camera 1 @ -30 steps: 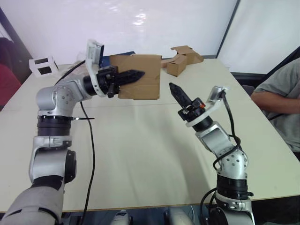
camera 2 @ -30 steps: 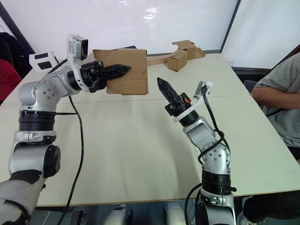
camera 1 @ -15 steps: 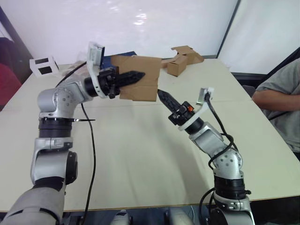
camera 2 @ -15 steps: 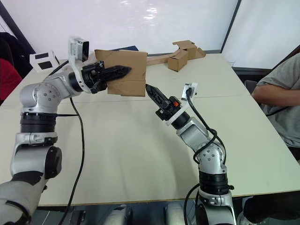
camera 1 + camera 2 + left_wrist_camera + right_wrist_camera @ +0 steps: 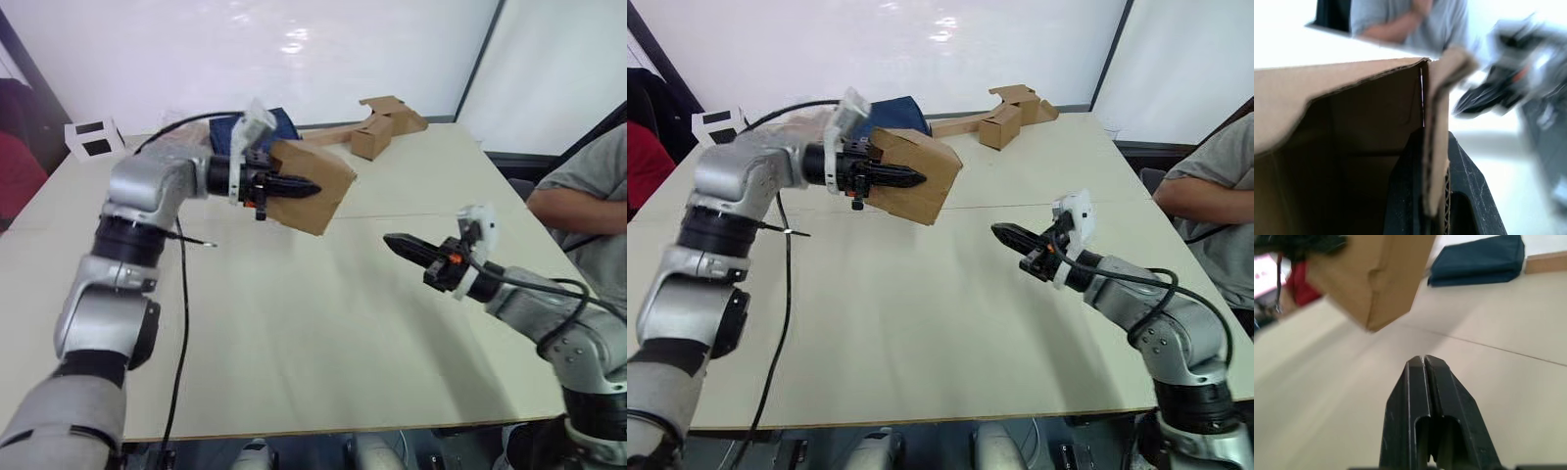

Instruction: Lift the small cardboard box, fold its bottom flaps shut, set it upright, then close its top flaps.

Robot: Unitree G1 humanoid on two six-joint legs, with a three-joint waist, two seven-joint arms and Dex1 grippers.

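Two grippers at work | left gripper (image 5: 299,186) clamps small cardboard box (image 5: 315,186) aloft, tilted, table's 11 o'clock | right gripper (image 5: 397,243) closed, empty, at 3 o'clock | step: bottom flaps folded, setting box upright likely next.

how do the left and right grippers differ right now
The left gripper is clamped on a wall of the small cardboard box, holding it tilted above the table. The right gripper holds nothing, its jaws shut, apart from the box. Both have black fingers.
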